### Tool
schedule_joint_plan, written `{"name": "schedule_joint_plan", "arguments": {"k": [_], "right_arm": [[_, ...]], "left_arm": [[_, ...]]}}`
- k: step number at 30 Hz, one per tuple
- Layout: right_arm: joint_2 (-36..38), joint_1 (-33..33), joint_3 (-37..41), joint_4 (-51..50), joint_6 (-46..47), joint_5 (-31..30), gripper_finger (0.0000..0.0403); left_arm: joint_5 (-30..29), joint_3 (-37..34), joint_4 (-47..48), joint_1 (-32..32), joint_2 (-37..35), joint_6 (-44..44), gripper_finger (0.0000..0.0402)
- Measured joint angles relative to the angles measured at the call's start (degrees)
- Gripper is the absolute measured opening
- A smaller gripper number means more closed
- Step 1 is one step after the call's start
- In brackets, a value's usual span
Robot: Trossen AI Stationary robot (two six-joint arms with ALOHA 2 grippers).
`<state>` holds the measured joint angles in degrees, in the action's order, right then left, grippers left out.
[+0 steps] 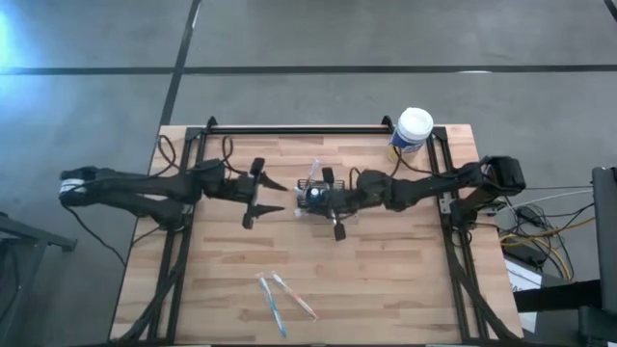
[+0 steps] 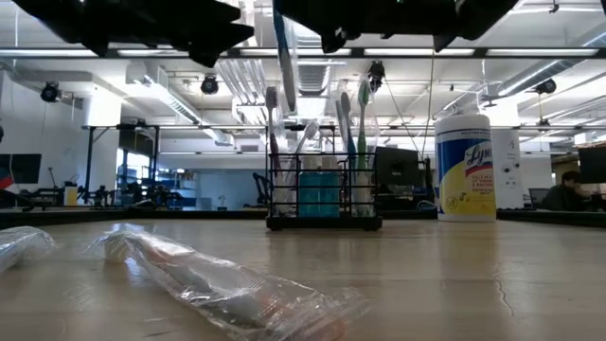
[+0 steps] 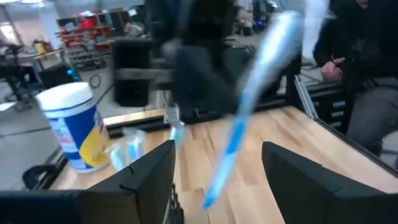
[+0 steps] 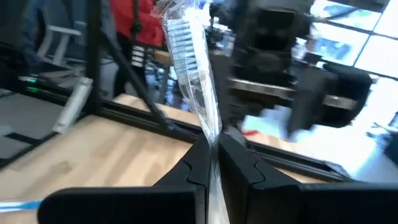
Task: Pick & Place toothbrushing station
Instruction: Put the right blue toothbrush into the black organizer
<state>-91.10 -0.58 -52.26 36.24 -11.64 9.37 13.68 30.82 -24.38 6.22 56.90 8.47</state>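
The toothbrushing station (image 2: pixel 323 196), a black wire-mesh holder, stands mid-table with several toothbrushes upright in it. In the high view my right gripper (image 1: pixel 307 195) is above it and hides most of it. That gripper (image 4: pixel 213 140) is shut on a blue toothbrush in a clear wrapper (image 4: pixel 189 68), also visible in the low view (image 2: pixel 285 57) above the station. My left gripper (image 1: pixel 279 196) faces it from the table's left, open (image 3: pixel 217 149). The toothbrush's lower end (image 3: pixel 211 190) shows between the left fingers, apart from both. My right gripper pinches the wrapped toothbrush's handle (image 4: pixel 211 124), below the bristle head (image 4: pixel 181 43), between its two fingers. The fingers point level from the table's right and lie across the brush. The brush stands roughly upright, head up. Its lower end (image 2: pixel 290 95) hangs clear above the station.
A white-lidded canister with a yellow label (image 1: pixel 414 130) stands at the far right corner. Two wrapped toothbrushes (image 1: pixel 285 301) lie near the table's front edge, close to the low camera (image 2: pixel 222 282). A person (image 3: pixel 354 68) sits beyond the table's right side.
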Motion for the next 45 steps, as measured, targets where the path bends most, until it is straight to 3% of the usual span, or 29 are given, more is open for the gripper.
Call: {"name": "schedule_joint_plan", "arguments": {"k": [14,25,39,45], "right_arm": [[-1.0,3.0,0.2,1.0,-0.4,3.3,0.0017],[-1.0,3.0,0.2,2.1,0.3,3.1,0.0018],[-1.0,3.4,0.1,2.2,0.7,2.5,0.0018],[-0.9,3.4,0.1,2.1,0.7,2.5,0.0018]], "left_arm": [[0.9,5.9,-4.3,0.0,8.7,2.0,0.0245],[3.7,6.6,-5.4,-0.1,9.6,0.0,0.0236],[3.7,8.0,-6.7,-0.5,11.6,-0.1,0.0167],[5.2,7.5,-8.2,-0.5,11.6,0.6,0.0104]]}}
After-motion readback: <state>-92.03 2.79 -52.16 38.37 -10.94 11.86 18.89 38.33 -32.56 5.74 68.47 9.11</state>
